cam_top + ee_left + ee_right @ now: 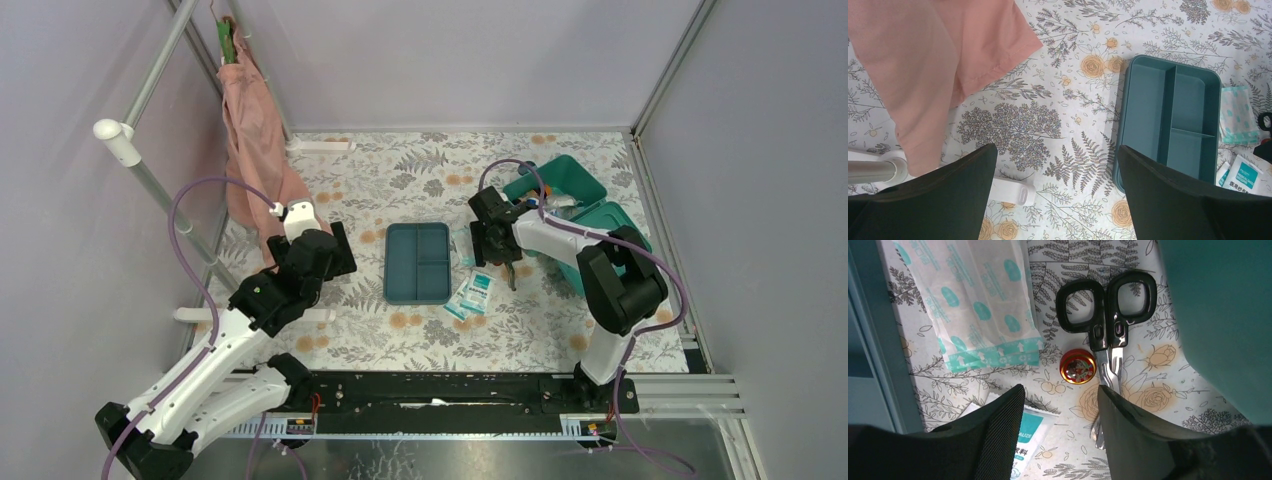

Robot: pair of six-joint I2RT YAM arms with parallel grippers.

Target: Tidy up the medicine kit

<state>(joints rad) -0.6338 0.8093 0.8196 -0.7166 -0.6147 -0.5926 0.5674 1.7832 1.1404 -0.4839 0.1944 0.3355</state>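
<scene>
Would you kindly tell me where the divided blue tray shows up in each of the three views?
Top external: tray in the middle of the picture.
Left wrist: tray in the right half.
Right wrist: tray as a strip at the left edge.
Shared landmark: teal-labelled packet beside it.

The left arm (215, 350), lower left, and right arm (560, 240), at right, have white shells, black joints and looping purple cables (180, 230); the left gripper (1058, 155) and right gripper (1060, 389) are matte black.

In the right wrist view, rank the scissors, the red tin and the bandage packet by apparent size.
1. bandage packet, largest, though cropped at the top edge
2. scissors
3. red tin, clearly smallest
</scene>
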